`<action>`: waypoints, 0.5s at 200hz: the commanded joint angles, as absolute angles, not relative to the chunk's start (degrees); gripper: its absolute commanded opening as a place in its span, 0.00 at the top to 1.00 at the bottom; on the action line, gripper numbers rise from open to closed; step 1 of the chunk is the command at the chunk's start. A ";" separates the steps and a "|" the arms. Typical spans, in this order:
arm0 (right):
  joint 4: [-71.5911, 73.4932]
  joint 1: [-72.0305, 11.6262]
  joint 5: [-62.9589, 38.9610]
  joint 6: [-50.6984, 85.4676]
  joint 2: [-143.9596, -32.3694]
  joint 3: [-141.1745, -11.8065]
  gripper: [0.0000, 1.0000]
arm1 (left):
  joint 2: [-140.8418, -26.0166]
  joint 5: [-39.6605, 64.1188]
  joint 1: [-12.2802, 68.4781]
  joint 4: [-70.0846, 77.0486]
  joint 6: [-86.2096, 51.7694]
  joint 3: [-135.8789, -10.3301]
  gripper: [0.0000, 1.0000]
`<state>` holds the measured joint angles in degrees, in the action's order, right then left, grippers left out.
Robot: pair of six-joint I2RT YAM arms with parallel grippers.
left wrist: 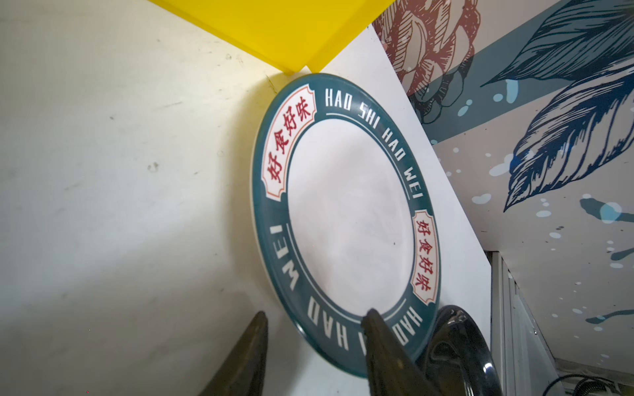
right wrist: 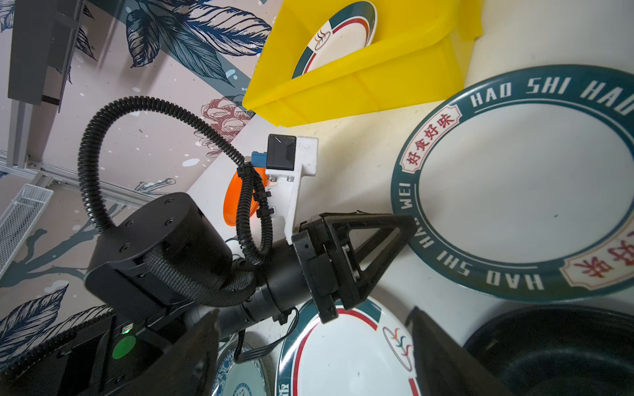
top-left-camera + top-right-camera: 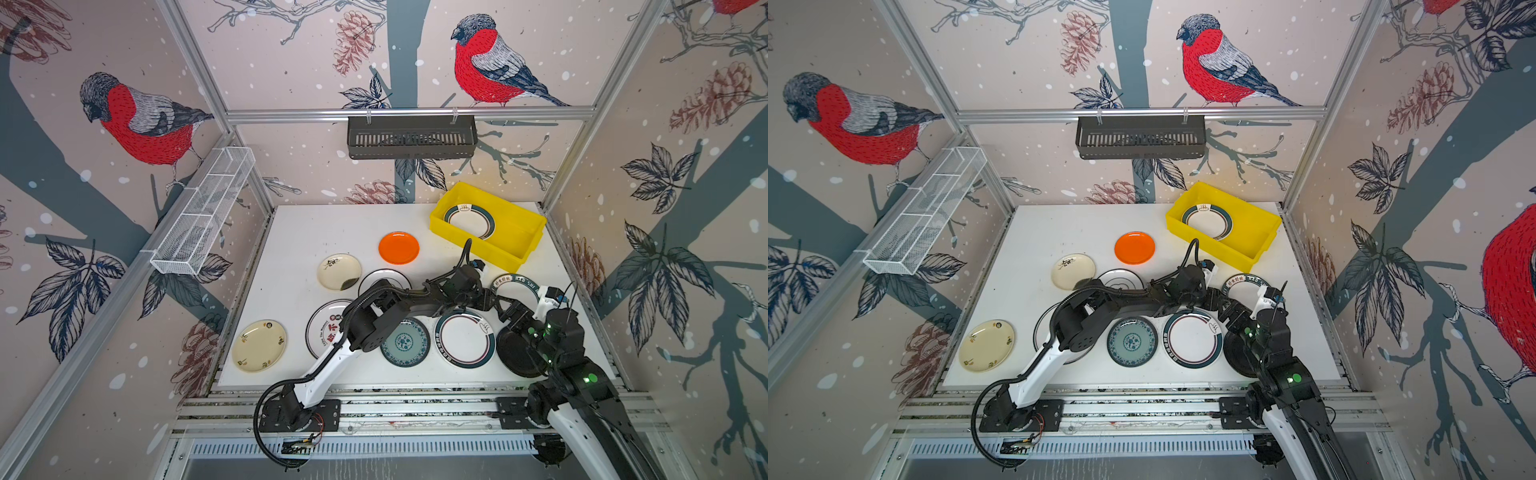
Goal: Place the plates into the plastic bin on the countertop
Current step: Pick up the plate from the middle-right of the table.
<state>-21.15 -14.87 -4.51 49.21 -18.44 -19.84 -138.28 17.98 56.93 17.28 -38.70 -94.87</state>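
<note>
So, the left gripper (image 1: 315,312) is seen with its jaws apart, straddling the rim of the teal-rimmed HAO SHI plate (image 1: 350,219). One finger (image 1: 377,336) is laid over the lettered band and the other is parked above the bare countertop (image 1: 120,205) just outside the edge, and no squeeze on the rim can be made out. That plate is lying flat on the table, just beside the near corner of the yellow plastic bin (image 1: 284,31). The black plate (image 1: 456,346) is sat close by the rim on the gripper's side, though whether they touch can't be told. The right gripper (image 2: 313,311) is held wide apart with nothing in it, well above the table near the white plate with the teal-and-red rim (image 2: 353,356) and next to the black one. Further out, in both top views, a matching plate (image 3: 469,220) is already found inside the bin, in the end nearer the back wall. The rest are spread flat over the countertop:

- a teal-patterned plate (image 3: 405,343) at the middle front
- a red-character plate (image 3: 326,328) half hidden under the left arm
- a dark-rimmed white plate (image 3: 380,277) behind it
- a cream plate with a dark sprig (image 3: 338,272)
- an orange plate (image 3: 399,248) toward the back
- a cream floral plate (image 3: 259,345) off alone at the front left
</note>
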 commanded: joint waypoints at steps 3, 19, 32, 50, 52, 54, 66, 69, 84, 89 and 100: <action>-22.05 -14.69 -3.71 48.18 -18.20 -20.43 0.13 | -138.95 17.45 57.04 16.70 -39.61 -95.98 0.53; -22.41 -14.68 -3.48 47.86 -18.04 -20.39 0.13 | -139.28 17.31 57.04 16.74 -39.81 -96.31 0.54; -22.42 -14.67 -3.35 47.72 -17.85 -20.24 0.13 | -139.61 17.33 57.04 17.02 -40.39 -96.50 0.54; -22.41 -14.47 -3.25 47.99 -17.76 -19.97 0.13 | -140.33 17.61 57.13 17.08 -41.03 -97.22 0.54; -22.41 -14.50 -3.30 47.99 -17.76 -19.96 0.13 | -140.42 17.65 57.11 17.04 -41.09 -97.36 0.55; -22.41 -14.50 -3.37 47.99 -17.75 -19.95 0.13 | -140.51 17.71 57.12 17.00 -41.10 -97.53 0.55; -22.41 -14.45 -3.57 47.91 -17.62 -19.91 0.13 | -141.12 17.84 57.17 16.47 -41.19 -98.42 0.56; -22.41 -14.48 -3.61 47.86 -17.62 -19.95 0.13 | -141.29 17.80 57.13 16.36 -41.26 -98.63 0.57; -22.72 -14.38 -3.47 47.57 -17.47 -19.99 0.13 | -141.84 17.84 57.13 15.98 -41.37 -99.52 0.61; -22.83 -14.35 -3.41 47.55 -17.45 -19.89 0.13 | -142.02 17.82 57.17 15.89 -41.39 -99.66 0.62; -22.92 -14.28 -3.39 47.44 -17.32 -19.91 0.13 | -142.27 17.71 57.22 15.83 -41.44 -99.84 0.64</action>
